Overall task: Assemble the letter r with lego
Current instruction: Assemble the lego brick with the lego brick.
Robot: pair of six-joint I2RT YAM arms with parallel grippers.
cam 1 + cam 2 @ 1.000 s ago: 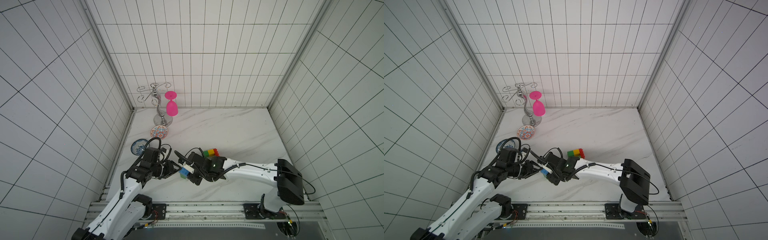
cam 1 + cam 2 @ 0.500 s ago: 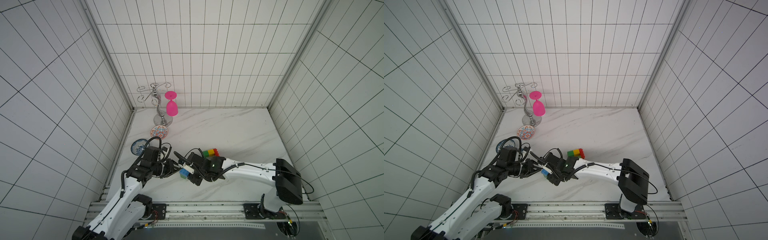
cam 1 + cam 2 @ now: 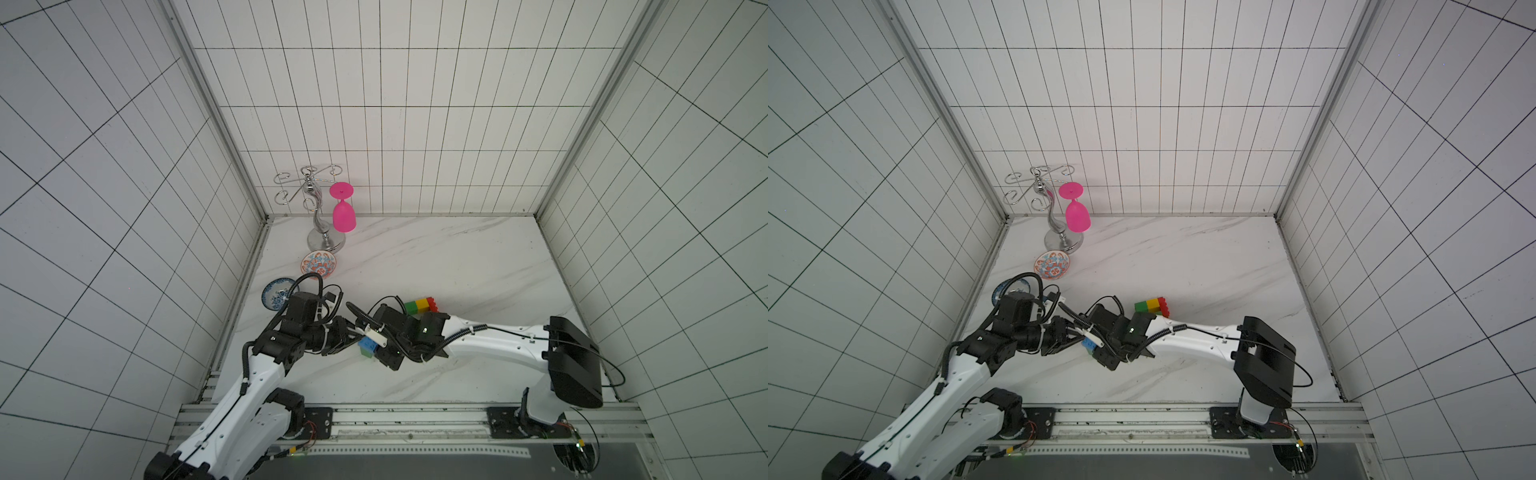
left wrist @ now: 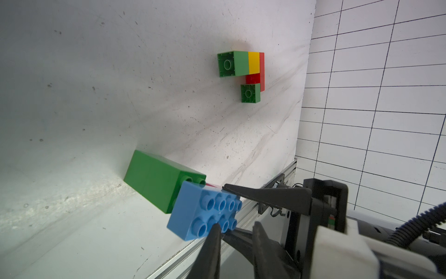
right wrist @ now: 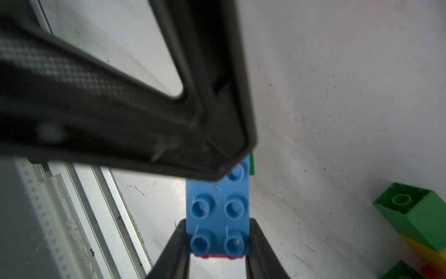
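We're in close. The right gripper (image 5: pixel 218 232) is pinching the blue brick (image 4: pixel 202 212) across its width at one end. The left gripper (image 4: pixel 236 224) faces it from the opposite side. Its fingers stand a narrow gap apart with no brick between them, and one fingertip (image 4: pixel 215 229) touches the brick's studded face. At the end away from the right gripper's fingers, a green block (image 4: pixel 154 178) is joined to the brick's underside and hangs above the marble table (image 4: pixel 96 72). A pink sliver (image 4: pixel 212 185) peeks out beside a right finger. Well beyond both grippers lies a joined cluster: green cube (image 4: pixel 233 63), yellow cube (image 4: pixel 253 62), red brick (image 4: pixel 261 70) and a smaller-looking green cube (image 4: pixel 250 93).
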